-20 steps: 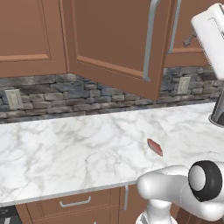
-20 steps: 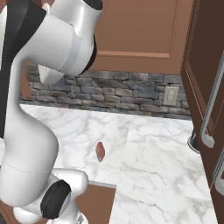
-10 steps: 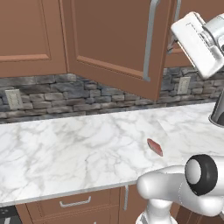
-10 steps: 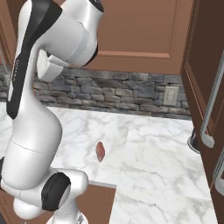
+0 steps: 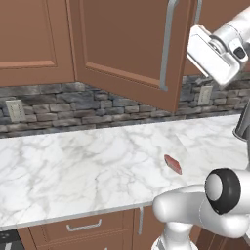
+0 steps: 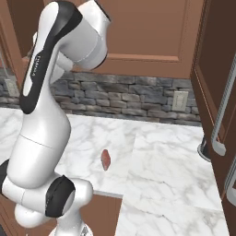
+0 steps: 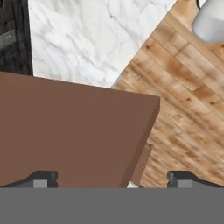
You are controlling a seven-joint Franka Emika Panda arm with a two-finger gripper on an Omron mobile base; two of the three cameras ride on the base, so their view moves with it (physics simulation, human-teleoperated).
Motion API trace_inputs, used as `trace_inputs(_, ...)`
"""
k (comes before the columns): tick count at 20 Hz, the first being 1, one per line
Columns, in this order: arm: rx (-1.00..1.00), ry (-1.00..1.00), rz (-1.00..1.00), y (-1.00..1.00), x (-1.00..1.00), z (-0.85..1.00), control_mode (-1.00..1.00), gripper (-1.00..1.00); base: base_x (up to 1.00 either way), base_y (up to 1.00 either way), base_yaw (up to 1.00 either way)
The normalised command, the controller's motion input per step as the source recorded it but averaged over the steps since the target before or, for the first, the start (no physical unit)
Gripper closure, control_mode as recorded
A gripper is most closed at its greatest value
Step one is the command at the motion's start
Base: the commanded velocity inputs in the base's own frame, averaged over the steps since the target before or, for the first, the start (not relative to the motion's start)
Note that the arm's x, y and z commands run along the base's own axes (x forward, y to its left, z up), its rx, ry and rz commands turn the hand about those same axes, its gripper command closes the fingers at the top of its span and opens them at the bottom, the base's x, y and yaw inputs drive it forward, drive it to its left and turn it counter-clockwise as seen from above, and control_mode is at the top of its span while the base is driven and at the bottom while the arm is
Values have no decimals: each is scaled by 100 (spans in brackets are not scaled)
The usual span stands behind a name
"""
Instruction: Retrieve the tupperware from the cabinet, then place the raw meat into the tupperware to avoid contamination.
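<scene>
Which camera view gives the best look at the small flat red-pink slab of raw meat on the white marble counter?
The left base view shows the small flat red-pink slab of raw meat best: it lies unobstructed on the white marble counter, near the front edge. The right base view shows it too, but narrower, beside the arm.

surface: white marble with grey veins (image 5: 88, 166), runs wall to wall
backsplash: grey stacked stone (image 5: 97, 105) (pretty dark)
outlets: one left (image 5: 16, 110), one right (image 5: 204, 95), both on the stone
drawer: brown, short silver handle (image 5: 84, 227), under the surface
floor: wood planks (image 7: 188, 100)
</scene>
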Motion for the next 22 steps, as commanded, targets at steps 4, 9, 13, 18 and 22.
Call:
trace_inputs(4, 2, 15, 7, 30, -1, -19, -100, -100, 0, 0, 0)
trace_inputs(9, 0, 16, 12, 31, -13, -12, -100, -100, 0, 0, 0)
trace_inputs(13, 0, 15, 16, 49, -30, -21, -100, -100, 0, 0, 0)
trace_inputs(18, 3, 6, 8, 64, -19, -19, -100, -100, 0, 0, 0)
trace_inputs(22, 0, -1, -6, 84, -3, -15, -100, -100, 0, 0, 0)
